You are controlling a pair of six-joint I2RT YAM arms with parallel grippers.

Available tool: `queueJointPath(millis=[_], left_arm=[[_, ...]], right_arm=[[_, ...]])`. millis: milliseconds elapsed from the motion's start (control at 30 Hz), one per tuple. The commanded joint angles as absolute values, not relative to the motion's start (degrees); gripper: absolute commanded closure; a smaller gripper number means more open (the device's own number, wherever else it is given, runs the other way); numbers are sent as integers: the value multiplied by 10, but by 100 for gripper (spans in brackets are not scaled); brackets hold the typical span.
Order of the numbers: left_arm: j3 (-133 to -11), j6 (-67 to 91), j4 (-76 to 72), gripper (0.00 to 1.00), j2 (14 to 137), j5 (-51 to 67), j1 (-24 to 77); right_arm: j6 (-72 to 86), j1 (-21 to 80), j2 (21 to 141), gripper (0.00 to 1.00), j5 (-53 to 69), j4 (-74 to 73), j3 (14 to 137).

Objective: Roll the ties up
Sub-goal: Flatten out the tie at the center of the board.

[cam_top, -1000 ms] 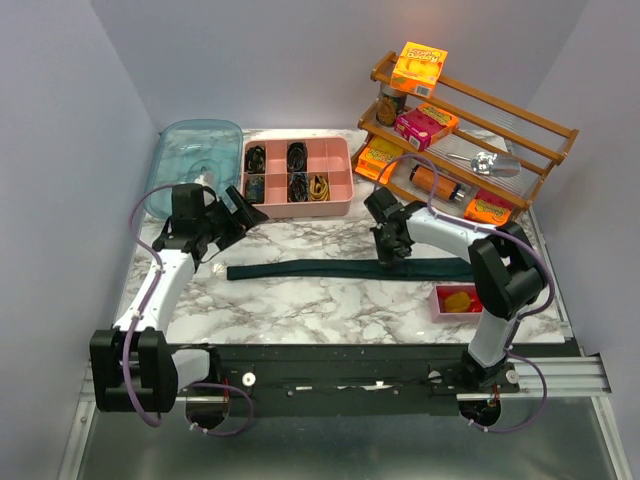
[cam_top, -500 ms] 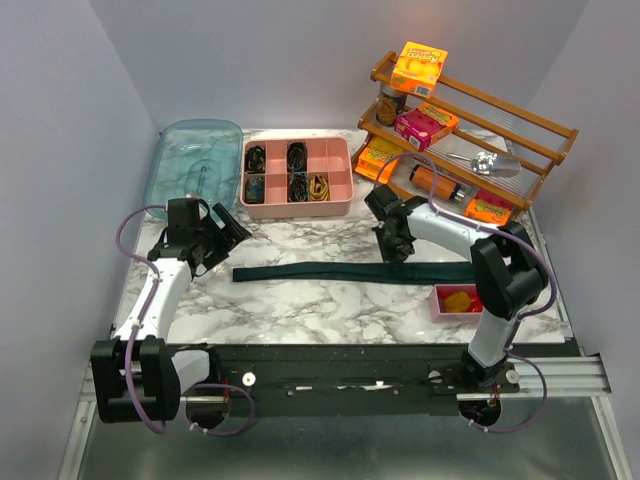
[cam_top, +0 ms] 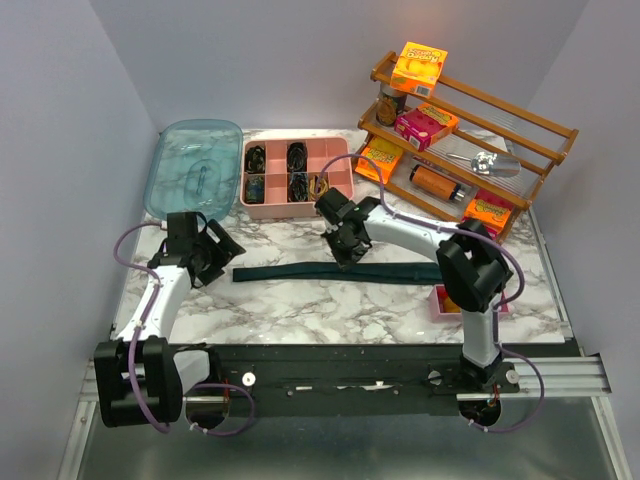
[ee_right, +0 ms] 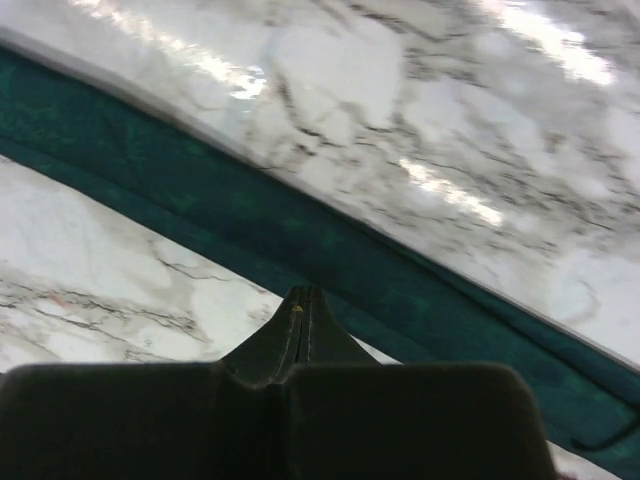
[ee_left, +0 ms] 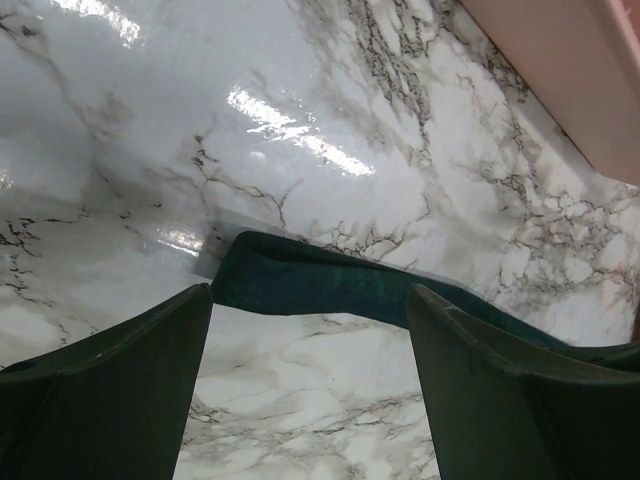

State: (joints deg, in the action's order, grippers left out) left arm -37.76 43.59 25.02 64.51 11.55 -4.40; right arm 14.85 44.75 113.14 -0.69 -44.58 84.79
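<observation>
The dark teal tie point(cam_top: 340, 273) lies flat and unrolled across the marble table point(cam_top: 300, 310). Its left end lies just right of my left gripper point(cam_top: 217, 258). In the left wrist view that end point(ee_left: 300, 285) lies just beyond my left gripper point(ee_left: 310, 295), which is open and empty with its jaws wide apart. My right gripper point(cam_top: 346, 252) is over the middle of the tie. In the right wrist view my right gripper point(ee_right: 302, 296) is shut with nothing between the jaws, its tip at the near edge of the tie point(ee_right: 300, 225).
A pink divided box point(cam_top: 335, 205) holding dark coils point(cam_top: 297, 155) and a mustard coil point(cam_top: 319, 187) stands at the back. A teal lid point(cam_top: 195, 165) lies at the back left. A wooden rack point(cam_top: 460, 130) of goods stands back right. A small pink tray point(cam_top: 452, 300) sits near right.
My right gripper has slid left along the tie, from its right part to its middle. My left gripper has drawn nearer and lower, beside the tie's left end.
</observation>
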Motion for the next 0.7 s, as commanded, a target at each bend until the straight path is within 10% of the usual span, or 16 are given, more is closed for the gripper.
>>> queueJointPath(millis=[0, 667], left_arm=[[-356, 451, 229, 14, 639, 112, -49], [-294, 441, 141, 22, 636, 136, -49]], right_arm=[[144, 469, 1167, 99, 36, -449, 879], [142, 464, 1159, 100, -25, -462, 792]])
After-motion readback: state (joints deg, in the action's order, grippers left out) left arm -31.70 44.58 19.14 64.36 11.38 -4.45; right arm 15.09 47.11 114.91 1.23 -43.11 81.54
